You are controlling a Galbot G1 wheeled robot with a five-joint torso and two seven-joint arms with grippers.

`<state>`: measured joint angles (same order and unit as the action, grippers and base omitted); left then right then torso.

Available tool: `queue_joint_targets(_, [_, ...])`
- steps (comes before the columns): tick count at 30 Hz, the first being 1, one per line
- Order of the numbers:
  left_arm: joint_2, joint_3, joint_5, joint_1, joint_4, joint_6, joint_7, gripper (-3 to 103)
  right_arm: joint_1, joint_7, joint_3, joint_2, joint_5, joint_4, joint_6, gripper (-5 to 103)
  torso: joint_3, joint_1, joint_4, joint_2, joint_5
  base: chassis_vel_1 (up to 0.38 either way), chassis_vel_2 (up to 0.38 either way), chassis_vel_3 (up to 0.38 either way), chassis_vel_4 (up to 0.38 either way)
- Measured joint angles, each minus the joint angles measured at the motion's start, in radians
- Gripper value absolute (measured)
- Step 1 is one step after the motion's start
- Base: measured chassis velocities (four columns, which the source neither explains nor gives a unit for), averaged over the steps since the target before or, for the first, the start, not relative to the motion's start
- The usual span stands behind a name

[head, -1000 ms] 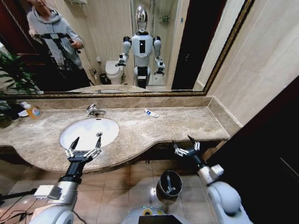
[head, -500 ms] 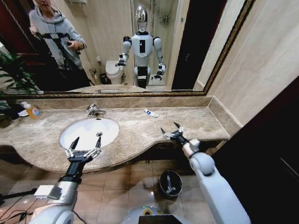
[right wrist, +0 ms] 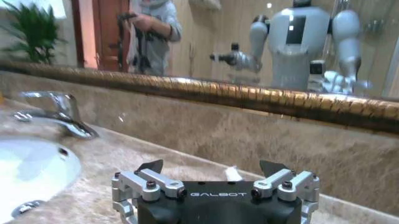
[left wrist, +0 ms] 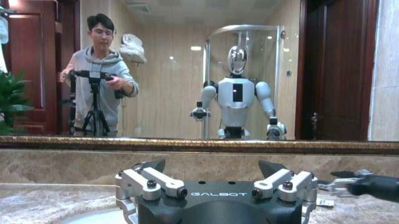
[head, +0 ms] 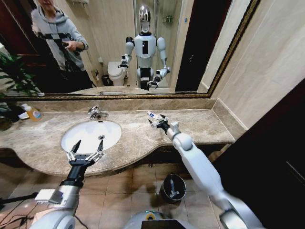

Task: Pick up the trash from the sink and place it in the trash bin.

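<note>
Far on the marble table (head: 200, 125), right of the sink (head: 90, 135): right pincer (head: 157, 120) released, fingers spread, moving toward a white-and-blue tube (head: 153, 115) near the mirror's base. Near the sink's front rim: left pincer (head: 86, 153) released, hovering. Down on the tiled floor, under the table: trash bin (head: 172, 187).
</note>
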<state>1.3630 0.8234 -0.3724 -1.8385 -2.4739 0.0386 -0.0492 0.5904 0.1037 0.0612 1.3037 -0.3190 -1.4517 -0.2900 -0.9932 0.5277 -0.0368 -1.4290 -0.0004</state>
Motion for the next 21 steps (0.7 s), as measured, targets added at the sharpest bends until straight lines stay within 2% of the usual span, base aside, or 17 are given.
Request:
queue_joint_targets(2, [0.0, 0.0, 0.0, 0.0, 0.0, 0.0, 0.0, 100, -0.047, -0.013, -0.023, 0.04, -0.002, 0.096, 0.017, 100, 0.0, 0.0, 0.0001, 0.0, 0.0001, 0.0, 0.0, 0.0, 0.0])
queue_joint_targets(4, [0.0, 0.0, 0.0, 0.0, 0.0, 0.0, 0.0, 100, -0.058, -0.015, -0.028, 0.054, -0.002, 0.12, 0.022, 100, 0.0, 0.0, 0.0001, 0.0, 0.0002, 0.0, 0.0, 0.0, 0.0])
queue_joint_targets(6, [0.0, 0.0, 0.0, 0.0, 0.0, 0.0, 0.0, 100, -0.091, -0.02, -0.037, 0.104, 0.005, 0.195, 0.041, 100, 0.0, 0.0, 0.0, 0.0, 0.0002, 0.0, 0.0, 0.0, 0.0])
queue_joint_targets(11, [0.0, 0.0, 0.0, 0.0, 0.0, 0.0, 0.0, 100, -0.154, -0.034, -0.033, 0.18, 0.027, 0.324, 0.083, 100, 0.0, 0.0, -0.0002, 0.0, 0.0001, 0.0, 0.0, 0.0, 0.0])
queue_joint_targets(16, [0.0, 0.0, 0.0, 0.0, 0.0, 0.0, 0.0, 100, -0.167, -0.071, 0.021, 0.194, 0.032, 0.374, 0.101, 100, 0.0, 0.0, -0.0002, 0.0, 0.0001, 0.0, 0.0, 0.0, 0.0])
queue_joint_targets(17, [0.0, 0.0, 0.0, 0.0, 0.0, 0.0, 0.0, 100, -0.167, -0.084, 0.04, 0.196, 0.032, 0.387, 0.103, 100, 0.0, 0.0, 0.0007, 0.0, 0.0, 0.0, 0.0, 0.0, 0.0])
queue_joint_targets(21, [0.0, 0.0, 0.0, 0.0, 0.0, 0.0, 0.0, 100, -0.185, -0.09, 0.052, 0.21, 0.027, 0.428, 0.11, 100, 0.0, 0.0, 0.0003, 0.0, 0.0006, 0.0, 0.0, 0.0, 0.0])
